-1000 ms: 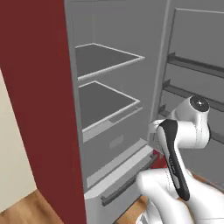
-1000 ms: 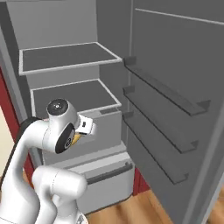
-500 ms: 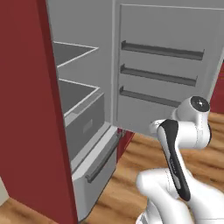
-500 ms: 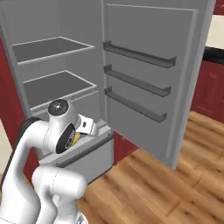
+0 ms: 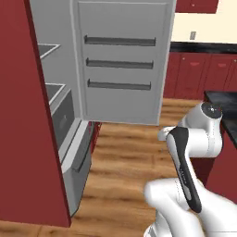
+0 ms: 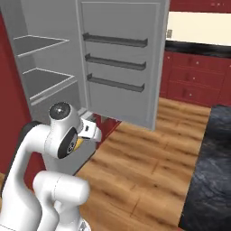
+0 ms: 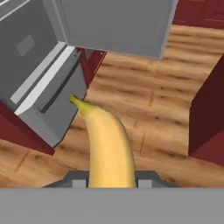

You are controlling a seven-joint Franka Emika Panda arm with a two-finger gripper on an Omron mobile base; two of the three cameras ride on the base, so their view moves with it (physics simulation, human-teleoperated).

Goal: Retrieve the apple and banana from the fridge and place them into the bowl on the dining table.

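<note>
Banana [image 7: 107,146] clamped in tool [image 7: 109,177], tip forward.

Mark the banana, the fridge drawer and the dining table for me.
banana [image 7: 107,148], hand view, middle of its yellow body.
fridge drawer [image 7: 52,103], hand view, its grey front.
dining table [image 6: 212,167], right base view, bare black marbled top.

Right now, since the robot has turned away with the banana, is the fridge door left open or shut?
Open. The fridge door stands swung wide, its inner racks facing the room, and the grey shelves inside are exposed.
</note>
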